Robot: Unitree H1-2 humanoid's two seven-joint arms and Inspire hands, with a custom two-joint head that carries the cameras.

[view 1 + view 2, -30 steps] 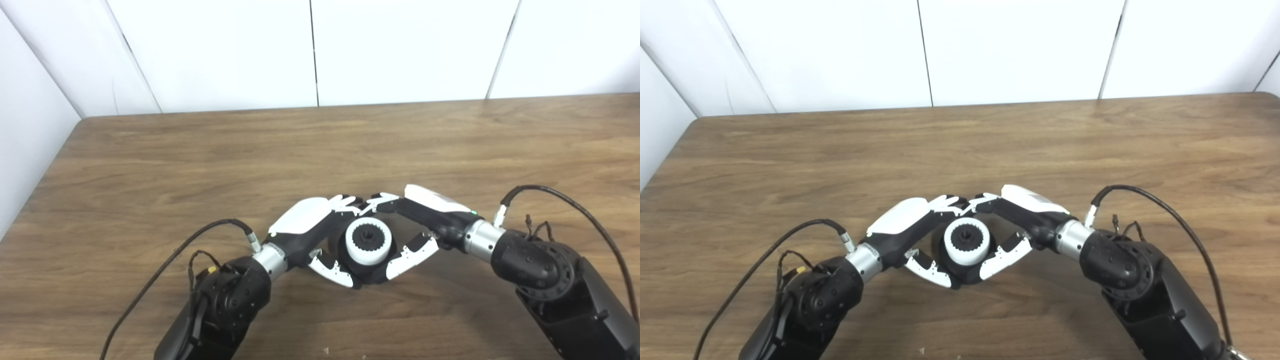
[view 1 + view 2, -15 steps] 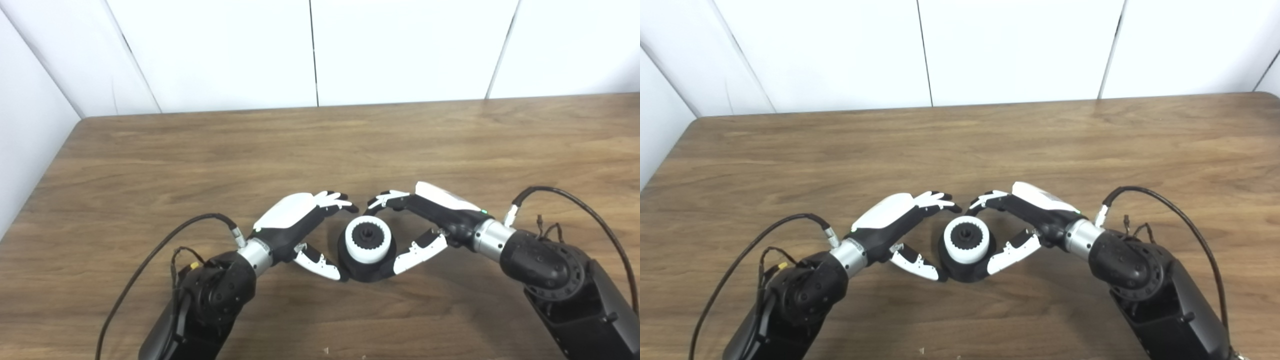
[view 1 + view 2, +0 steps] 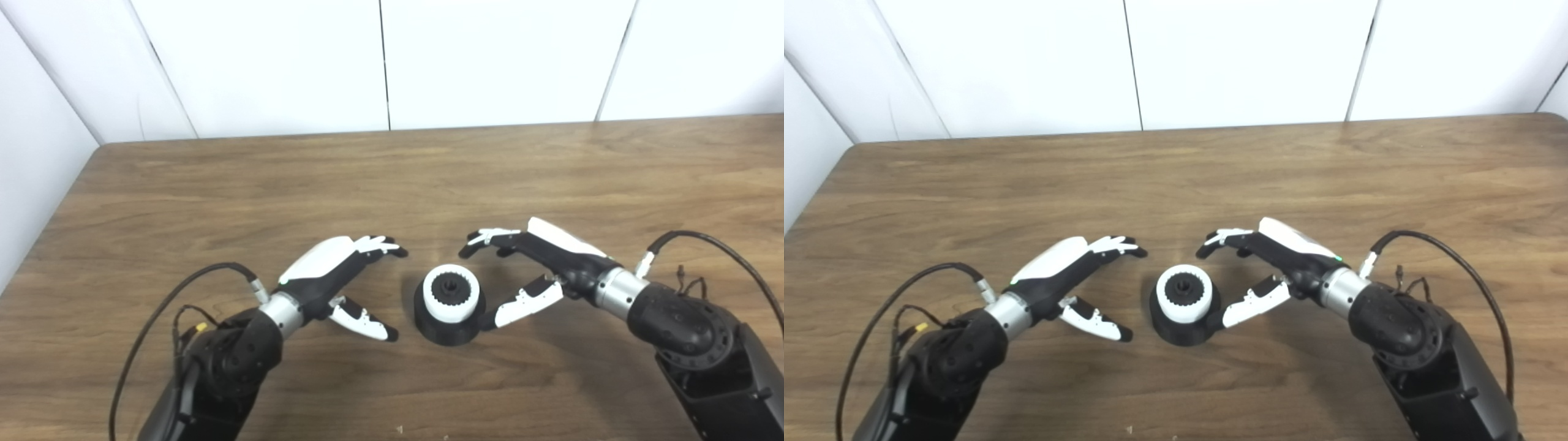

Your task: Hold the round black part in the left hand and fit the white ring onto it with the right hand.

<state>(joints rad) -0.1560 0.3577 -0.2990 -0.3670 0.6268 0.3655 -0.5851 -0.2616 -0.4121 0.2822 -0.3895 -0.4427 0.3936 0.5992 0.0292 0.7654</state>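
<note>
Left hand (image 3: 343, 275) is hovering low over the tabletop (image 3: 392, 177), fingers spread apart from the thumb, gripping nothing. It is sitting to the left of the round black part (image 3: 449, 318), with a clear strip of wood showing between its thumb tip and the part.

Right hand (image 3: 530, 269) is likewise spread and carrying nothing, fingers (image 3: 484, 237) arching over the far right side of the part without touching it. Its thumb tip is lying just beside the part's right flank; contact cannot be judged from these views.

The round black part is standing upright on the tabletop between the two hands, nearer the front edge than the back edge and roughly midway between the left and right edges. The white ring (image 3: 451, 293) is sitting on top of it, toothed inner rim facing up, a dark hub showing through its centre.

A black cable (image 3: 184, 294) is looping out from the left wrist; another cable (image 3: 716, 245) is arcing from the right wrist.
</note>
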